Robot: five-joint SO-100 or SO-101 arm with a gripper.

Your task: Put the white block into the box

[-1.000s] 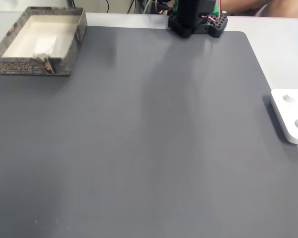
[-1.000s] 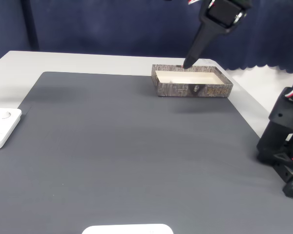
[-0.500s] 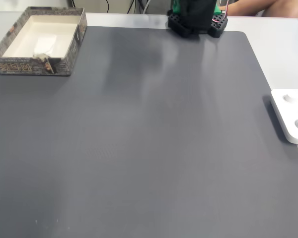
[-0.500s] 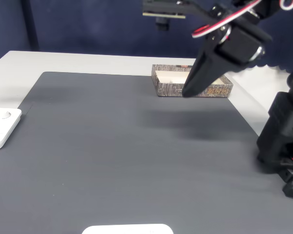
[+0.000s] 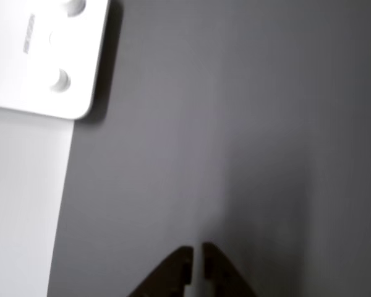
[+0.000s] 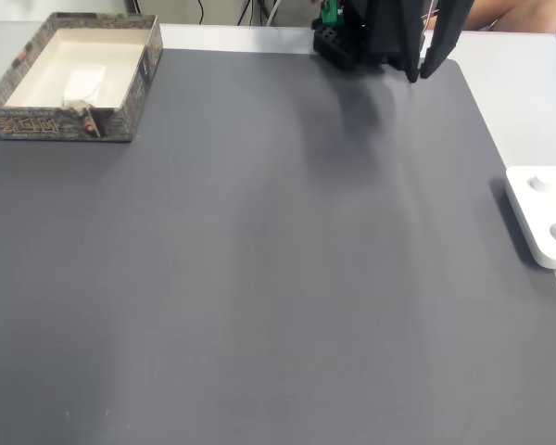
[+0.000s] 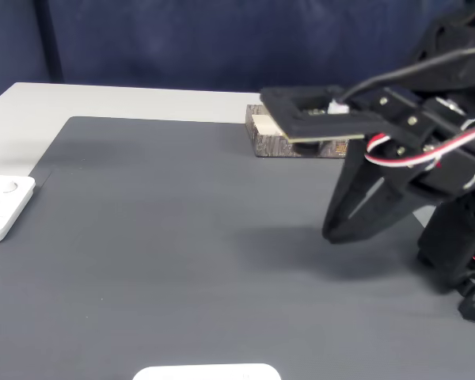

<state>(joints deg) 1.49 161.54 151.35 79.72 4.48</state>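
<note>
The white block (image 6: 83,83) already lies inside the patterned box (image 6: 130,111) at the grey mat's far corner. The gripper (image 5: 197,260), jaws nearly closed and empty, hangs low near the arm's base; dropping further could scrape the mat (image 6: 259,278).

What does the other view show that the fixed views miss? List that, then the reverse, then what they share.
Other view: a close look at the gripper, empty, its tips almost touching.
Fixed views: the box with the white block lying inside, the arm's base, and a blue curtain.
Shared: the grey mat and the white panel with round knobs at the mat's edge.
</note>
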